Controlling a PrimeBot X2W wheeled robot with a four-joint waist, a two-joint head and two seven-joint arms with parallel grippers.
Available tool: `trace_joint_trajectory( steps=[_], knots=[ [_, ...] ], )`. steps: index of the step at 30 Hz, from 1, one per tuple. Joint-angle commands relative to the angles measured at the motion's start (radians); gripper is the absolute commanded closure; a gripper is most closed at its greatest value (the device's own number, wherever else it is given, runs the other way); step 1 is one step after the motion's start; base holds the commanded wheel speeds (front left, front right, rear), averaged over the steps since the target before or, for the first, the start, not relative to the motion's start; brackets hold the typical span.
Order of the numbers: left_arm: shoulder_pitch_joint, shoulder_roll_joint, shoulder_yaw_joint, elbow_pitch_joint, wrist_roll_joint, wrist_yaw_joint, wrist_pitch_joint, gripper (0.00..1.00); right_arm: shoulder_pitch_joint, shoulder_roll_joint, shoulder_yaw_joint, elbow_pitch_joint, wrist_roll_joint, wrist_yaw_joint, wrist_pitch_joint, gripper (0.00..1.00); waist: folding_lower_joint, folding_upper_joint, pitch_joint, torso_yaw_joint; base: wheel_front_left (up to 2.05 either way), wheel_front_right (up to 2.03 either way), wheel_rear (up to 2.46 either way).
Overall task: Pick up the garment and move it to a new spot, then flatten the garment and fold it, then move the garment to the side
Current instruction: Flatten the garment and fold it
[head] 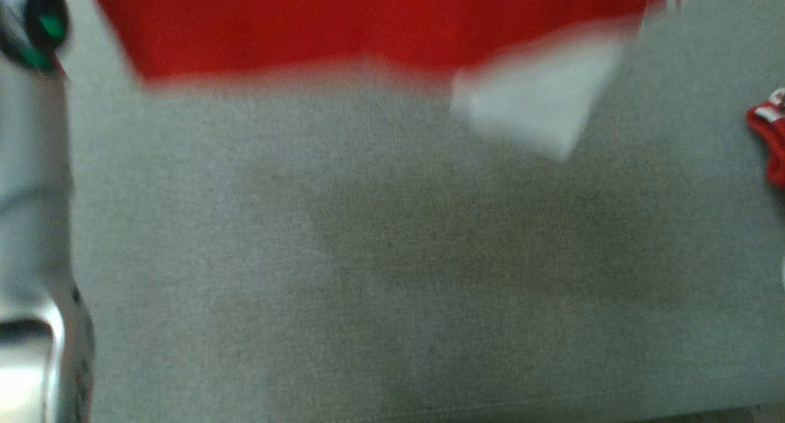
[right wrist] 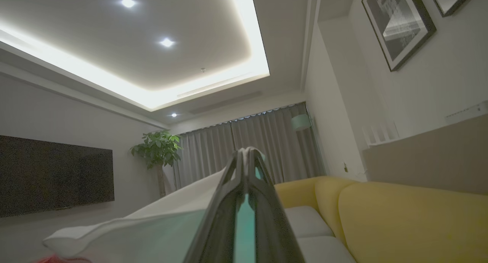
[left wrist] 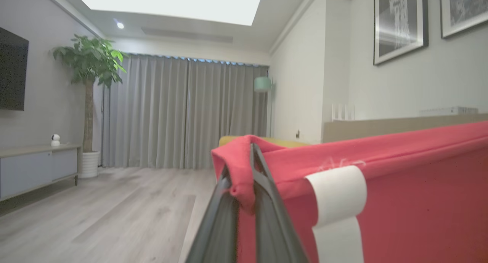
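Head view, heavily blurred. A red fabric garment [head: 368, 24] with a white panel [head: 539, 98] was seen raised along the top edge, hanging above a grey woven surface [head: 392, 276]. Its lower hem was noted clear of the grey cloth beneath. A pale, glossy forearm [head: 30, 196] was recorded down the left edge. A small crumpled red-and-white cloth piece [head: 769, 141] was noted at the far right edge, lying on the grey surface, well apart from the garment.

Left wrist view. The left pincer [left wrist: 244, 167] was found closed tight, a bunched red corner of the garment pinched between its two dark fingers. From that grip the cloth was stretched taut to the right, crossed by a white band [left wrist: 337, 202]. A pale wooden floor [left wrist: 95, 209] and grey curtains [left wrist: 183, 114] were seen behind.

Right wrist view. The right pincer [right wrist: 246, 154] was likewise found closed, a white edge of the garment clamped at the fingertips and draped down to the left. A yellow upholstered sofa [right wrist: 400, 217] was noted beyond.
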Motion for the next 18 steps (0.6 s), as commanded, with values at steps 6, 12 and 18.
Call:
trace_joint_trajectory(
  steps=[6,12,18],
  knots=[
    [-0.211,0.040,0.055,0.095,0.028,0.019,-0.190,1.00,-0.224,0.012,-0.029,0.147,-0.054,-0.002,-0.150,1.00,-0.0004,0.0000,0.105,-0.009,0.00,0.00,0.00],
    [-0.126,0.001,0.065,0.255,0.001,-0.003,-0.272,1.00,-0.133,0.011,0.014,0.238,0.006,-0.002,-0.192,1.00,-0.0004,0.0000,0.149,-0.014,0.00,0.00,0.00],
    [0.140,-0.062,0.119,0.368,-0.050,-0.038,-0.293,1.00,0.226,0.013,0.099,0.171,0.179,-0.002,-0.207,1.00,-0.0004,0.0000,0.159,-0.044,0.00,0.00,0.00]
  ],
)
